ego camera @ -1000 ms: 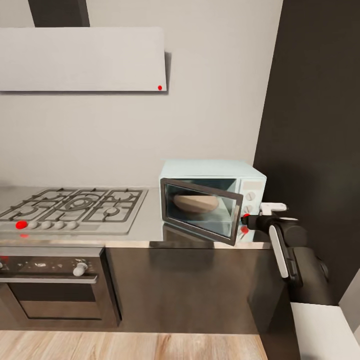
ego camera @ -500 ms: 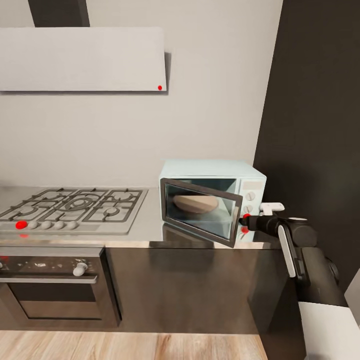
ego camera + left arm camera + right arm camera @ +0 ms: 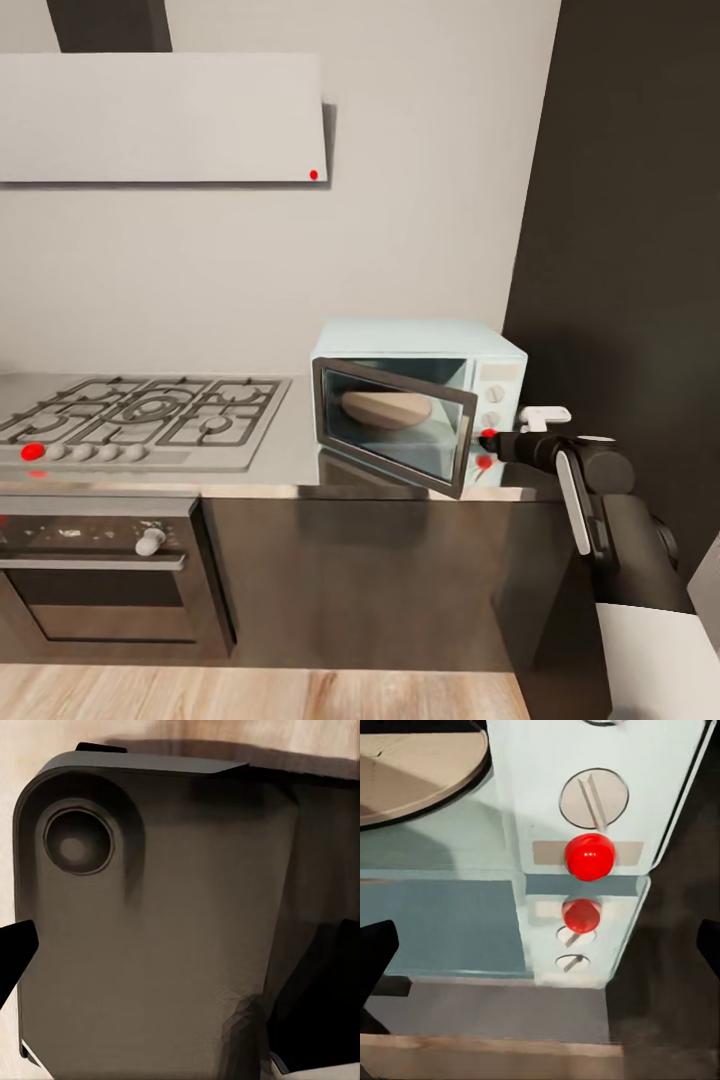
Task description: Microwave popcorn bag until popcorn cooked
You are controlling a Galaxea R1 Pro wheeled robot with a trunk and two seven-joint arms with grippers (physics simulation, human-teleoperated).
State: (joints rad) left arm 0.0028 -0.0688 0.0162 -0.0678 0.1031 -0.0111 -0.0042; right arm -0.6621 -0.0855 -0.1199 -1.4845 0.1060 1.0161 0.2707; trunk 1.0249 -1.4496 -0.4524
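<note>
The pale mint-blue microwave (image 3: 420,342) stands at the right end of the grey countertop (image 3: 290,455). Its dark glass door (image 3: 395,428) hangs partly open, and a flat tan round disc (image 3: 388,407) lies inside. The popcorn bag is out of view. My right gripper (image 3: 492,438) is open and sits right in front of the side panel, at a red button (image 3: 589,856) below a knob (image 3: 594,798). One of its dark fingertips (image 3: 375,960) shows at the edge of the right wrist view. My left gripper (image 3: 172,982) is open, close against a dark grey part of my own body.
A gas hob (image 3: 150,420) with black grates lies left of the microwave, above a steel oven (image 3: 100,585). A grey extractor hood (image 3: 160,115) hangs on the wall. A tall dark cabinet (image 3: 630,250) stands directly right of the microwave. The floor is wooden (image 3: 250,695).
My right forearm has swung down and to the right while the gripper stayed at the microwave panel. The whole view shifted slightly, so the camera moved. The door stands as before.
</note>
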